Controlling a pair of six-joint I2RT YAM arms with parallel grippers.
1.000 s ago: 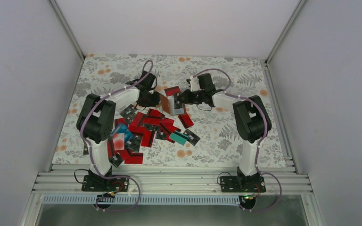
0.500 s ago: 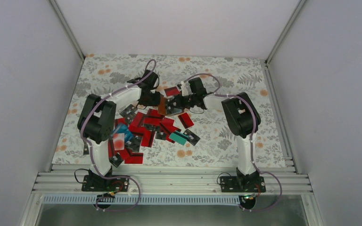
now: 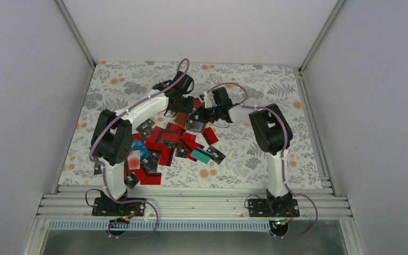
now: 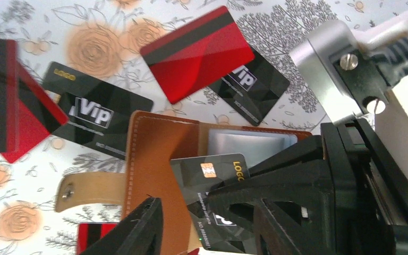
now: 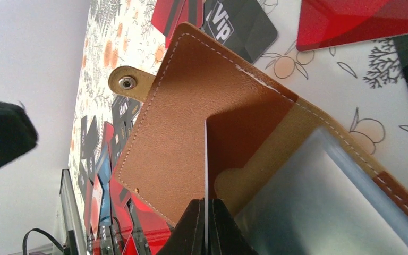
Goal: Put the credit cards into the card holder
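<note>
- Floral cloth [image 3: 244,154] covers the table, with plain pale walls on three sides.
- One card holder [image 4: 156,154] lies open on the cloth at the far middle of the table. It is just beyond the heap of cards and between the two grippers.
- Its single strap [image 4: 87,188], with a snap stud, sticks out sideways. One greyish clear pocket [image 4: 249,142] shows inside.
- The credit cards [image 3: 162,146] lie in one overlapping heap in front of the left arm. There are well over a dozen, too stacked for an exact count.
- They are mostly red and black, with one teal card [image 3: 202,155] and one blue card [image 3: 144,152].
- Beside the holder, the left wrist view shows several loose cards — two black and the rest red.
- The right gripper [image 5: 206,207] has its fingers pressed together, pinching one black card [image 4: 212,172] by its end.
- That card carries a gold chip and the word LOGO. It lies over the holder's inside, overlapping the brown leaf just below the clear pocket.
- I cannot tell whether its edge sits in a slot.
- The left gripper [image 3: 178,108] has its jaws spread part way and grips nothing.
- One of its fingers [image 4: 143,228] hangs over the brown leaf near the strap — touching or not, I cannot tell.
</note>
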